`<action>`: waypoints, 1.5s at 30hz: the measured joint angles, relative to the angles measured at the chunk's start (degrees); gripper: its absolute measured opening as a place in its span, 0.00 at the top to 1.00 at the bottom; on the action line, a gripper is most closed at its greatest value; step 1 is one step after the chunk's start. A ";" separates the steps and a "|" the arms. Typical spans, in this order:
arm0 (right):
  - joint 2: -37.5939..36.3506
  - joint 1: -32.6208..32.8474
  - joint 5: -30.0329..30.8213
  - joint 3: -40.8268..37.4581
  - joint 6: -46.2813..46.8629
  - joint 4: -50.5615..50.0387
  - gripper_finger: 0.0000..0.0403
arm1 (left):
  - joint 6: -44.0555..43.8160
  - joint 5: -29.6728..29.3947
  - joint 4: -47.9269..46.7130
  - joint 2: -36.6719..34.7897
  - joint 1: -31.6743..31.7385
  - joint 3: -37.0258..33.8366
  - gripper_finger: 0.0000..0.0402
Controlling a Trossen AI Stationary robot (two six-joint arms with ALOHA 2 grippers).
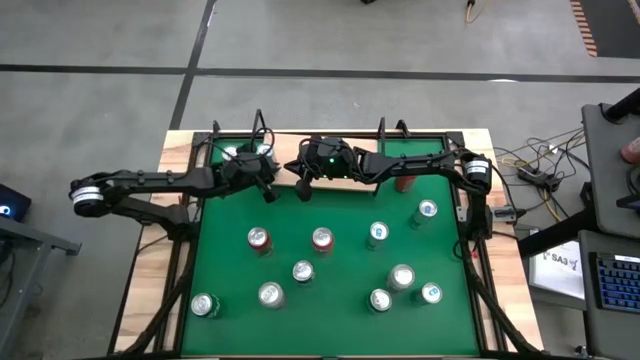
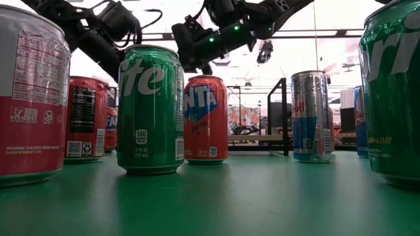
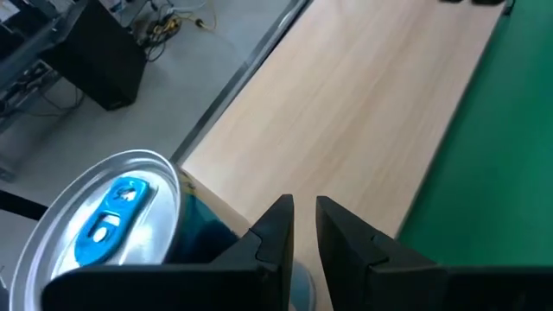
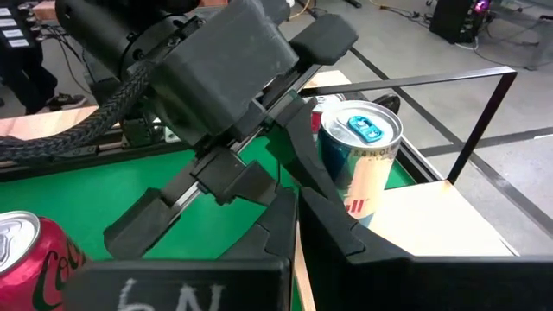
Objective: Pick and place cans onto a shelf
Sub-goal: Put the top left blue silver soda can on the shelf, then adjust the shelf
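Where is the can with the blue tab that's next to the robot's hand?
The blue-tabbed can stands on the light-wood shelf at the table's far left, right beside the left gripper.

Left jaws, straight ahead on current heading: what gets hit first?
Probably the bare wooden shelf. The left gripper, jaws nearly shut, points at open board, with nothing standing in that line. The blue-tabbed can sits off to one side, not ahead. Depth is uncertain.

Eleven cans (image 1: 322,238) stand spread across the table (image 1: 230,330) — the shelf (image 1: 420,146) (one can on it) lies behind.
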 joint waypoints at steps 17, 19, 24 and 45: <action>0.00 0.00 -0.57 0.00 4.28 -10.60 0.98 | -2.64 5.12 -1.08 -10.77 -0.21 0.00 0.91; 0.00 0.00 -0.59 0.00 5.18 -15.00 0.98 | -2.64 7.24 -1.15 -12.44 -0.21 0.00 0.91; 0.00 0.00 -0.59 0.00 6.98 -24.64 0.98 | -1.69 11.20 -2.39 -16.38 -0.23 0.02 0.91; -0.02 -0.15 -0.48 0.00 9.16 -46.40 0.98 | 2.78 11.21 -17.35 -18.55 -0.21 0.17 0.91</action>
